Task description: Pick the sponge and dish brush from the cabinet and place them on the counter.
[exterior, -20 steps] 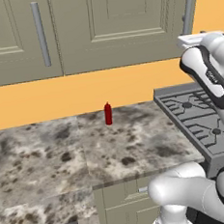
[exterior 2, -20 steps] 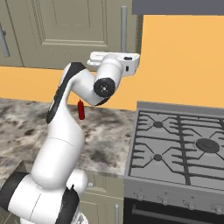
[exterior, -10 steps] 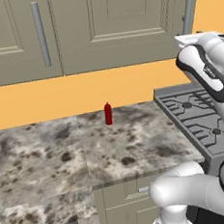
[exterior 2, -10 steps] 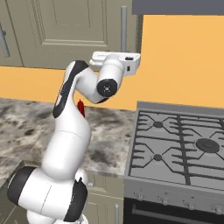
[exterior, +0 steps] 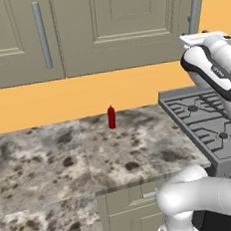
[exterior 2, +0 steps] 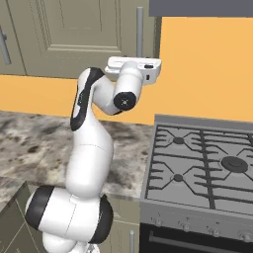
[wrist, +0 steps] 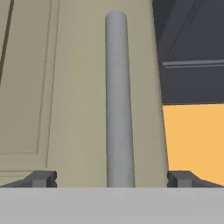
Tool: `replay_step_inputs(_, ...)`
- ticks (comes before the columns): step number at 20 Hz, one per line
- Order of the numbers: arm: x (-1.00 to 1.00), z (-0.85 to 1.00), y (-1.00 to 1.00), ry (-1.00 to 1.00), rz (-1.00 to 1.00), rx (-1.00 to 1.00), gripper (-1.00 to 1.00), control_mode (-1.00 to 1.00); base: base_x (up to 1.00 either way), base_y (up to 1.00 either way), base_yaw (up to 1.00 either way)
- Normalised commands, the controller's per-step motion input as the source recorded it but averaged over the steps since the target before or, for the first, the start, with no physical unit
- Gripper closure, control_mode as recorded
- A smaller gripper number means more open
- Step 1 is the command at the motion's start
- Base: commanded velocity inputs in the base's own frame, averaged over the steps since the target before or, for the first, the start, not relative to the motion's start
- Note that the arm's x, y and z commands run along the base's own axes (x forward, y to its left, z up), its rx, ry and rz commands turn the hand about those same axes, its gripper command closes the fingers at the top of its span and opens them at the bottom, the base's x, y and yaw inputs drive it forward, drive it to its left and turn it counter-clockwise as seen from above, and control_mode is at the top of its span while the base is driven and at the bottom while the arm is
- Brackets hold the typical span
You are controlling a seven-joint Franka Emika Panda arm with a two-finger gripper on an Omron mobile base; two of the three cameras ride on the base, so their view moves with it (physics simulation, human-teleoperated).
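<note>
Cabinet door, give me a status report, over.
Claw open, jaws either side of the bar handle, not closed on it. Cabinet door shut; sponge and dish brush unseen. Red bottle standing on the counter.

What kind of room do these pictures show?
A kitchen, most likely: a gas stove with grates stands next to a speckled stone counter, closed wall cabinets with long bar handles hang above, and a small red bottle stands on the counter.
</note>
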Motion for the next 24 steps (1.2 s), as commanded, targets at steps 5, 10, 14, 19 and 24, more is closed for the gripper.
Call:
replay_step_inputs(5,0.36,0.0,-0.13,0.0,0.0,0.0,-1.0,-1.0,0.0,0.0,0.0)
replay_step_inputs(10,0.38,0.0,-0.08,0.0,0.0,0.0,-1.0,-1.0,0.0,0.0,0.0)
replay_step_inputs(14,0.36,-0.03,0.0,0.0,0.0,0.0,-1.0,-1.0,0.0,0.0,0.0)
replay_step_inputs(19,0.32,-0.09,0.0,0.03,0.0,0.0,1.0,-1.0,0.0,0.0,0.0)
replay_step_inputs(24,0.35,0.0,0.0,0.16,0.0,0.05,1.0,-1.0,0.0,0.0,0.0)
